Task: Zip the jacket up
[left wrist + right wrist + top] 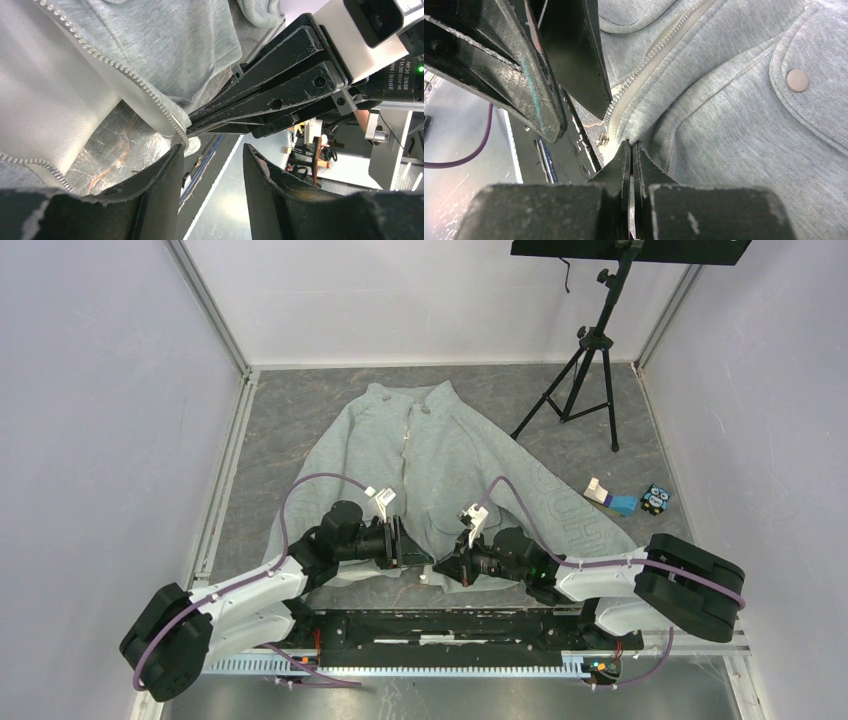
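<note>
The right gripper [630,150] is closed, its two black fingers pressed flat together. Their tips sit against the bottom end of the pale zipper [634,82], at the hem corner of one front panel. Whether a sliver of hem is pinched between them cannot be told. Just beside it, the left gripper [212,150] hangs with its fingers apart and nothing between them, close to the same hem corner.

Both grippers meet at the near hem of the large light grey fleece jacket [450,455]. It lies spread front-up in the middle of the grey marble-patterned table [300,410], its stand-up collar at the far end and its sleeves splayed outward. At the hem the two rows of zipper teeth stand apart, with bare table showing between them in the left wrist view.

Beside the right gripper is a front patch pocket with its curved flap [819,100] lying down. A round metal snap [797,80] sits on the flap, and what the pocket holds is hidden.

Right of the jacket, near the sleeve, lie a small blue and white box [612,500] and a small dark patterned cube [655,500]. A black tripod [590,360] stands at the far right corner.
</note>
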Controlling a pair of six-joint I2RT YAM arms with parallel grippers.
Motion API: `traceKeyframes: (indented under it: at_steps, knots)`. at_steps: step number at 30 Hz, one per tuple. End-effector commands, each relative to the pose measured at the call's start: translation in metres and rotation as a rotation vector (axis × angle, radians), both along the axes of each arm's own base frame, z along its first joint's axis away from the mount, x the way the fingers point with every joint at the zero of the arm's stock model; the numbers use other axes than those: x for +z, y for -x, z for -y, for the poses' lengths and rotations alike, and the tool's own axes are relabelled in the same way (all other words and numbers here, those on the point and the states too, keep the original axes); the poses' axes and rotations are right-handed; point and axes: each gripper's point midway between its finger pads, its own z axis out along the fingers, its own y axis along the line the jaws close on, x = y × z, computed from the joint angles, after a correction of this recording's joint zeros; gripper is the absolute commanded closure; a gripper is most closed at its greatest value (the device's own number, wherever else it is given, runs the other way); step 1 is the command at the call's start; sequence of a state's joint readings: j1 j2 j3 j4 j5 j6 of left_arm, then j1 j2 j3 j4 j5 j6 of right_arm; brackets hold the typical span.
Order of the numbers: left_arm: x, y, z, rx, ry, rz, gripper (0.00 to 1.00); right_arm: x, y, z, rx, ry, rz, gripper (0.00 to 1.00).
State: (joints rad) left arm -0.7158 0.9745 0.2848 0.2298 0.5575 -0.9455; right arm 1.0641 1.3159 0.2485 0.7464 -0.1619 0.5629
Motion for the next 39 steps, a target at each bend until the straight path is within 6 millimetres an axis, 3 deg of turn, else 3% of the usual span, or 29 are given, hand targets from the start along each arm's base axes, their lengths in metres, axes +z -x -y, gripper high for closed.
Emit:
traceKeyframes:
  at_steps: [1,6,11,17,25,31,35,39]
  knots:
    - [0.0,-0.001,0.001,-0.002,-0.022,-0.003,0.46,0.016,-0.001,-0.005,0.023,-0.048,0.039,1.0]
    - [-0.008,-0.012,-0.008,0.058,-0.104,0.022,0.37,0.018,0.001,-0.007,0.043,-0.052,0.037,1.0]
    - [-0.011,-0.016,-0.009,0.08,-0.109,0.032,0.2,0.02,0.002,-0.006,0.045,-0.061,0.039,1.0]
    - [-0.006,-0.012,0.008,-0.008,-0.037,0.026,0.19,0.026,0.003,-0.012,0.067,-0.089,0.037,1.0]
    - [-0.008,-0.009,0.007,0.008,-0.01,0.009,0.44,0.022,0.0,-0.011,0.062,-0.078,0.031,1.0]
    - [-0.015,-0.007,0.005,0.021,-0.017,-0.021,0.57,0.022,-0.002,-0.011,0.062,-0.076,0.026,1.0]
    - [-0.012,-0.009,0.006,0.019,-0.011,-0.012,0.74,0.025,-0.003,-0.01,0.058,-0.081,0.036,0.99]
    - [-0.009,-0.01,0.007,0.027,-0.009,-0.02,0.83,0.019,-0.007,-0.006,0.036,-0.042,0.042,0.84]
